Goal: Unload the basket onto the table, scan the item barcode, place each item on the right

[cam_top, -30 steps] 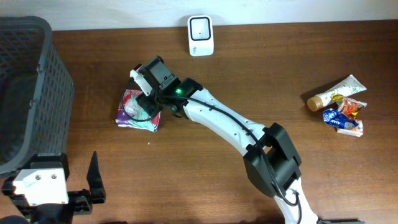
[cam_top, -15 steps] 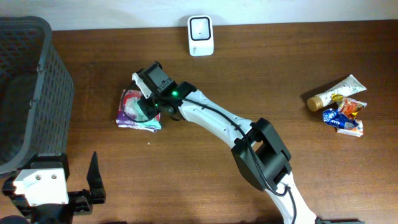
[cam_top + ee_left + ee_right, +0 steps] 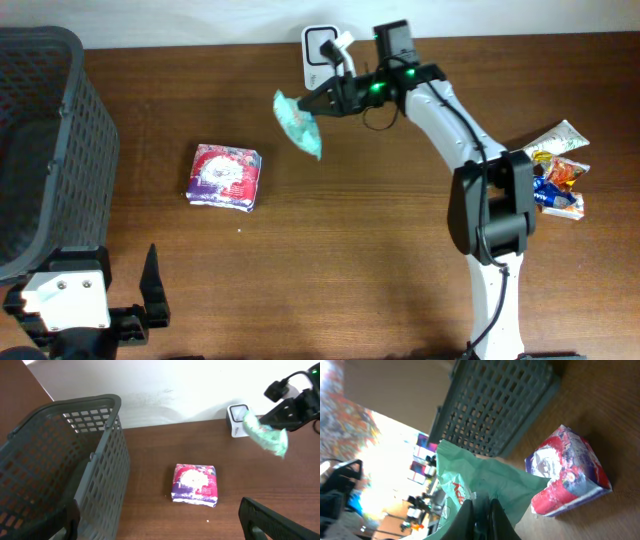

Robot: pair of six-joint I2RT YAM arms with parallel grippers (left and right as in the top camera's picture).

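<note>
The green packet (image 3: 299, 122) is gripped in the right jaws near the scanner (image 3: 314, 50). Its barcode should be faced squarely toward the scanner. The left jaws are held wide apart.

No print on the green packet (image 3: 485, 480) or the red-and-purple pack (image 3: 225, 175) is legible.

The big grey basket (image 3: 50, 150) blocks the left of the bench (image 3: 330, 260), with a bare strip between it and the red packet (image 3: 225, 175). The right arm (image 3: 440, 105) and its green bag (image 3: 300, 122) hang close by the white scanner (image 3: 322, 45); the front middle is open.
</note>
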